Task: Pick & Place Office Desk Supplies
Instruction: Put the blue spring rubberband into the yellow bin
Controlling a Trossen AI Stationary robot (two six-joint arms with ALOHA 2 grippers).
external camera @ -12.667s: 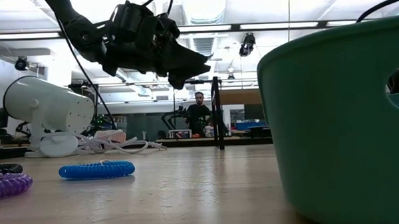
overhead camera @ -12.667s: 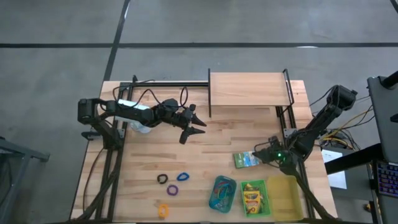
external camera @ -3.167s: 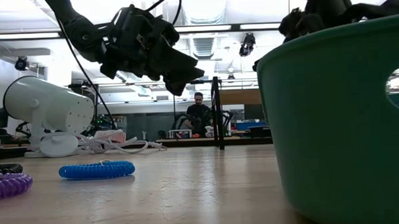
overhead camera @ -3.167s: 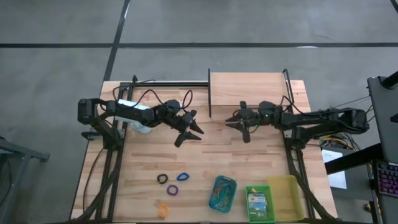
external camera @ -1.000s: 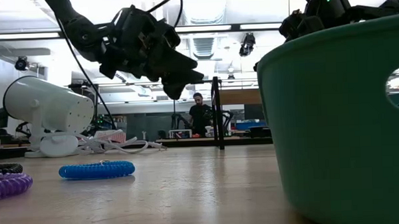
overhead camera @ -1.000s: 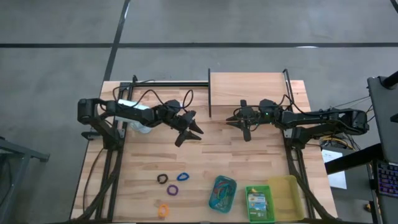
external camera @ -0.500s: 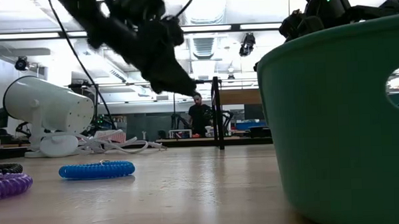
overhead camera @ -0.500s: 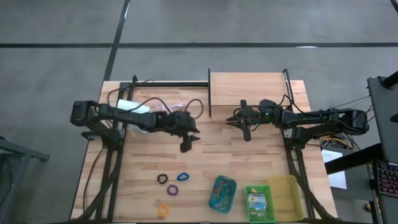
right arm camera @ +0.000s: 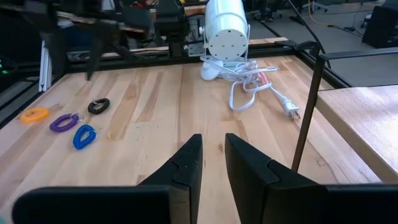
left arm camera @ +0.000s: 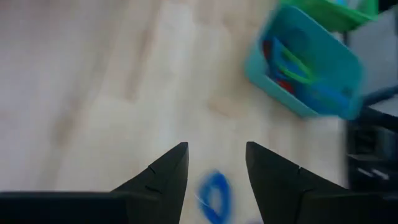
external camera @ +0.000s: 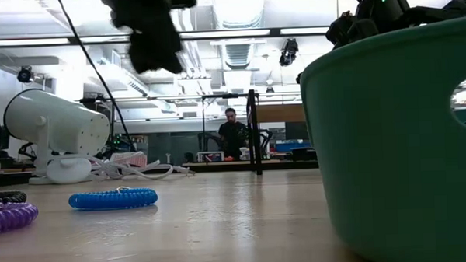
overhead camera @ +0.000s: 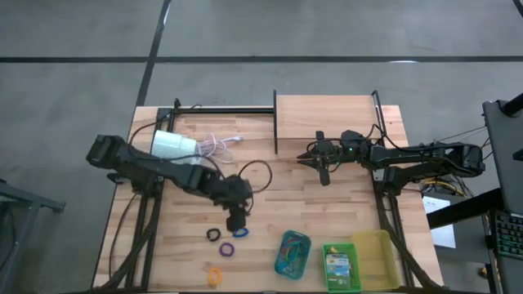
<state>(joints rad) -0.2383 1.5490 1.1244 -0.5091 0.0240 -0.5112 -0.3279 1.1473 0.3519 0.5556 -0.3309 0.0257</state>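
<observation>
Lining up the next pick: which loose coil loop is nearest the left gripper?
The blue loop, directly under the open left gripper; black, purple and orange lie farther off.

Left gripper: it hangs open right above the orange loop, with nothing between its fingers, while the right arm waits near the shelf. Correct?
Not quite. The left gripper hangs open and empty, but above the blue loop, not the orange one, as the left wrist view shows. The orange loop lies nearer the table's front edge in the high view. The right gripper does wait near the shelf.
</observation>
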